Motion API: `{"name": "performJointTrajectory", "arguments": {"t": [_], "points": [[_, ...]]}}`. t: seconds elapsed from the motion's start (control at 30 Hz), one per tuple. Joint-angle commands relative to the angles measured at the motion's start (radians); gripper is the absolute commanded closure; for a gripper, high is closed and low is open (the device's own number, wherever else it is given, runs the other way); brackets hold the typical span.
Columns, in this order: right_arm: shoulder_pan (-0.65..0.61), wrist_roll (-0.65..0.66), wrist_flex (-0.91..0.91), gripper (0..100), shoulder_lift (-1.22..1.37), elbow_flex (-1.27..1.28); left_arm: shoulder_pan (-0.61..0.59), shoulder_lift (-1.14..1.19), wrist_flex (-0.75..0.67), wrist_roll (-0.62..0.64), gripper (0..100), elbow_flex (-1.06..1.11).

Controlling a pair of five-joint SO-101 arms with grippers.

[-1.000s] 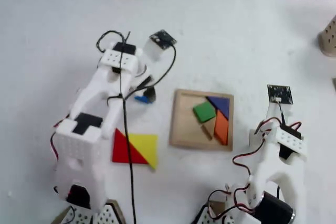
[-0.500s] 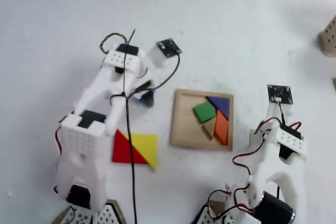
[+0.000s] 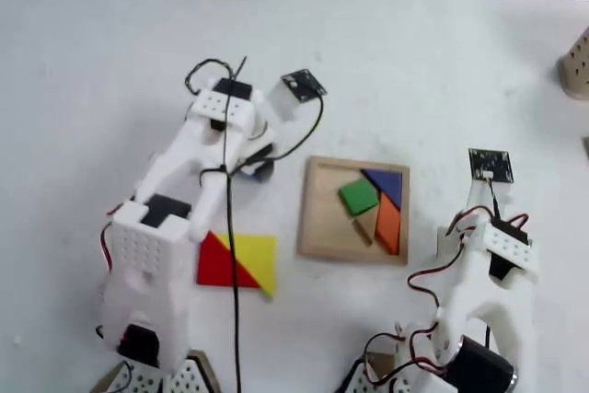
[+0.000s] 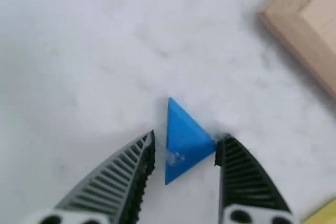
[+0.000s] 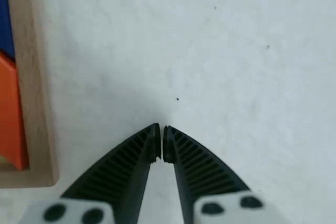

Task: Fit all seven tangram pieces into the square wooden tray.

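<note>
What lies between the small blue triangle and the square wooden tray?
Nothing but bare white table separates the small blue triangle from the square wooden tray, as the left wrist view shows.

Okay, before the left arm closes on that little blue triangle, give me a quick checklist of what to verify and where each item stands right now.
1. Small blue triangle sits inside the open left gripper: ok.
2. Grip closed on the piece: not ok, the jaws are open, one on each side of it.
3. Wooden tray has bare floor on the side nearest the left arm: ok.
4. Right gripper is shut and over the table beside the tray, not above it: ok.
5. Red triangle and yellow triangle in the tray: not ok, both lie on the table outside it.
</note>
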Motion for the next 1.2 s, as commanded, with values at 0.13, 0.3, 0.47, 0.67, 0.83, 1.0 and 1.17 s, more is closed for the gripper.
{"name": "performJointTrajectory", "arguments": {"t": [0.13,0.3,0.47,0.67,0.83,1.0,1.17], "points": [[-0.007,0.002,-0.018,97.4,-0.03,-0.005,0.03,-0.005,0.052,0.18,81,-0.043],[-0.008,0.002,-0.018,97.4,-0.03,-0.005,0.03,-0.013,0.044,0.334,81,-0.043],[-0.008,0.002,-0.018,97.4,-0.03,-0.005,0.03,-0.005,0.0,0.351,81,-0.043],[-0.007,0.002,-0.018,97.4,-0.03,-0.005,0.031,-0.004,-0.021,0.15,81,-0.037],[-0.007,0.002,-0.018,97.4,-0.03,-0.005,0.031,-0.002,-0.02,0.163,85,-0.034],[-0.005,0.002,-0.018,97.4,-0.03,-0.005,0.058,-0.002,-0.02,0.155,98,-0.034],[-0.005,0.002,-0.018,97.4,-0.03,-0.005,0.054,-0.002,-0.02,0.163,97,-0.034]]}}
